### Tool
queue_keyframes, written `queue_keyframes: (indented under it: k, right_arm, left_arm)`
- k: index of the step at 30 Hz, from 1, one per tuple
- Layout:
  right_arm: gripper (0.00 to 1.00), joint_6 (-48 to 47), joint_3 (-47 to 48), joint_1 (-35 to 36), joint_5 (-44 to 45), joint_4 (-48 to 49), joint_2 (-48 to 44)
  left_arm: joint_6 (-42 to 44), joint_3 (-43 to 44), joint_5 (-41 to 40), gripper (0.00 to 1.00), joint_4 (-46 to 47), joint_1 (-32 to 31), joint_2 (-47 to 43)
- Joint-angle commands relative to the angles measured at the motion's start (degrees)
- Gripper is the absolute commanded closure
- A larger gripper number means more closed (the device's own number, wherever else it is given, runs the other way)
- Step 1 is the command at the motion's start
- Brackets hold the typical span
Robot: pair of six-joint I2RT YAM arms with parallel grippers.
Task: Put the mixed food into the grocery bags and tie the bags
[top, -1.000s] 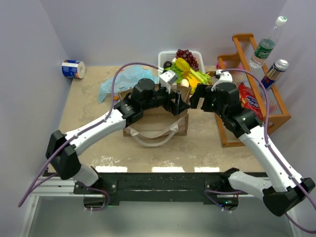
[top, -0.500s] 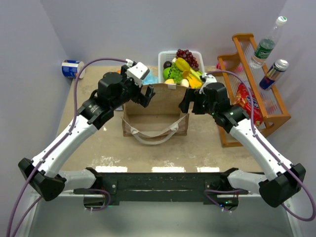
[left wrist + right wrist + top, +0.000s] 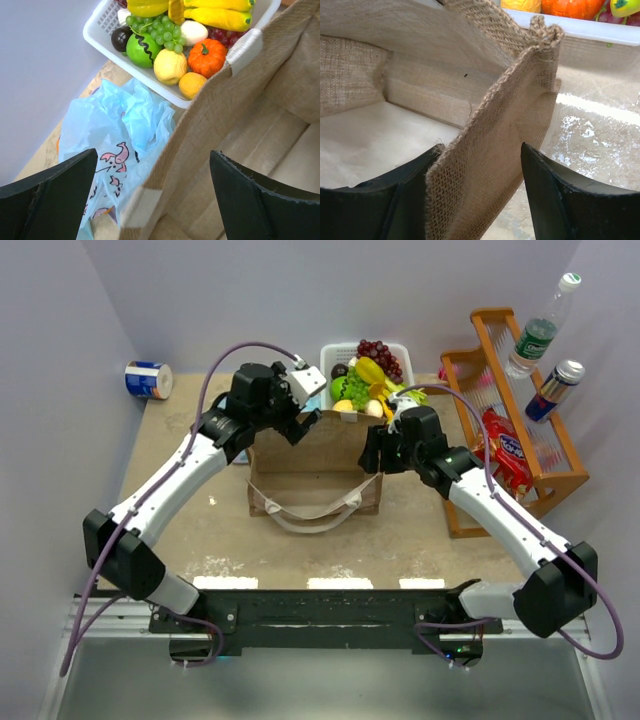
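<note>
The brown bag (image 3: 315,472) stands open at the table's middle, its white handles (image 3: 310,512) lying over the near side. My left gripper (image 3: 297,427) is open, straddling the bag's far left rim (image 3: 200,125). The light-blue bag (image 3: 117,135) with pink prints lies crumpled just beyond that rim. My right gripper (image 3: 373,454) is open with the bag's right wall (image 3: 505,125) standing between its fingers. The mixed food (image 3: 368,378) fills the white basket (image 3: 100,42): a small pumpkin (image 3: 207,56), green grapes (image 3: 162,32), a lemon (image 3: 170,66).
A wooden rack (image 3: 555,475) at the right holds a red snack pack (image 3: 505,445), a water bottle (image 3: 540,330) and a can (image 3: 557,388). A blue-and-white tin (image 3: 148,380) lies at the back left corner. Walls close in on the left and back.
My left gripper has moved from over the bag's right side to its far left rim. My right gripper has shifted left onto the bag's right wall. The bag's mouth now shows open.
</note>
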Motion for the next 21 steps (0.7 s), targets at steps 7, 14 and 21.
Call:
queue_keyframes:
  k: [7,14,21]
  right_arm:
    - [0.74,-3.48,0.98,0.16,4.62,0.44,-3.26]
    - [0.94,-9.00,8.01,0.16,6.30,0.27,1.12]
    - [0.92,-15.26,26.26,0.16,14.37,-2.71,13.95]
  left_arm:
    - [-0.19,3.47,1.60,0.61,-4.95,1.15,6.79]
    - [-11.70,3.73,-0.24,1.00,-8.81,1.15,5.65]
    - [-36.90,-2.40,10.01,1.00,-5.67,1.23,1.88]
